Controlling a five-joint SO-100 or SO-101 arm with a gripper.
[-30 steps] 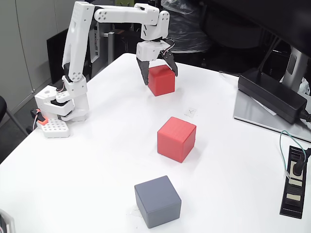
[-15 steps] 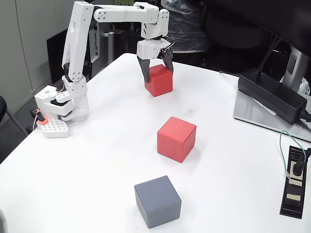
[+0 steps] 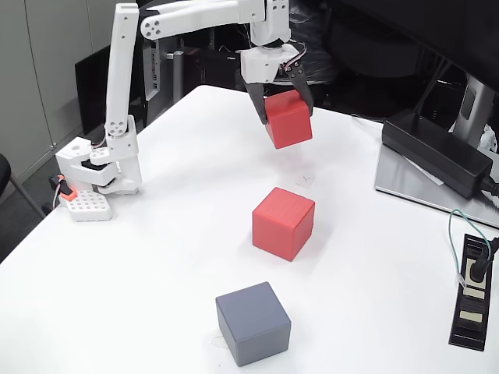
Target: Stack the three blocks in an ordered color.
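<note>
Gripper [image 3: 282, 111] in the fixed view: we see both fingers [image 3: 258, 107] closed against the sides of the held red cube [image 3: 288, 118], one finger on each flank, cube tilted slightly and hanging clear of the white table [image 3: 156, 257]. Fingers point down from the white arm [image 3: 204, 17], which reaches over from its base [image 3: 99, 167] at the left edge of the table.

Below the fingers and toward the camera we have the second red cube [image 3: 283, 223], resting flat on the table, well apart from the held one. Further toward the camera, past that cube, sits the slate grey cube [image 3: 253, 322], also flat and on its own. All three are separate; none touch.

Just below the fingers, between them and the second red cube, we see a small marker [image 3: 308, 181] on the tabletop.

Right of the fingers: black power brick [image 3: 433, 152] on a grey pad [image 3: 413, 187]. Further right and nearer the camera, a black power strip [image 3: 471, 292] with a green cable [image 3: 461, 226] plugged in. Neither lies between the fingers and the two resting cubes.
</note>
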